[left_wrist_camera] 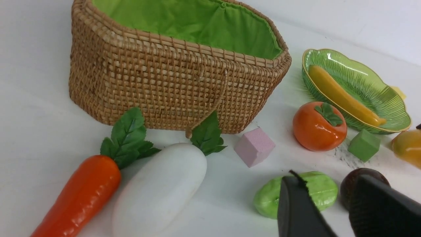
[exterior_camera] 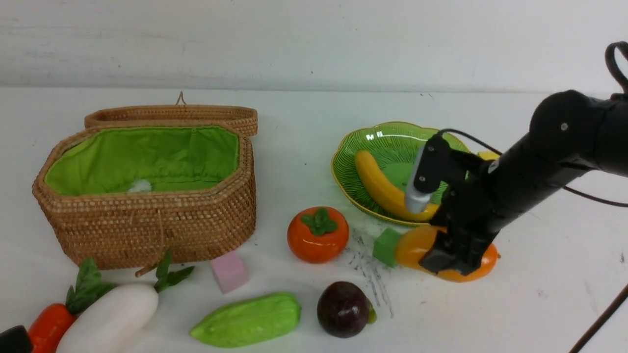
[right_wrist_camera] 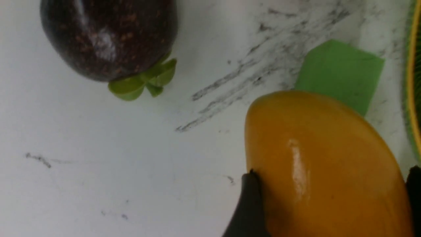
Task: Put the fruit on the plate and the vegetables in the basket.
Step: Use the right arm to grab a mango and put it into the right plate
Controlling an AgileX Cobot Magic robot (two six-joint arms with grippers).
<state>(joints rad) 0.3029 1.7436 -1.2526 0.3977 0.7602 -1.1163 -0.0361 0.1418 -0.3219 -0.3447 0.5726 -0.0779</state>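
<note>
My right gripper is shut on the orange-yellow mango, which hangs above the table just in front of the green plate. In the right wrist view both fingers press its sides. The banana lies on the plate. The persimmon and mangosteen sit on the table. The gourd, radish and carrot lie in front of the open basket. My left gripper is open and empty, well above the table.
A pink cube lies in front of the basket. A green cube lies below the mango's left end. A yellow cube sits behind the plate. Something small and white lies inside the basket. The basket lid hangs open at the back.
</note>
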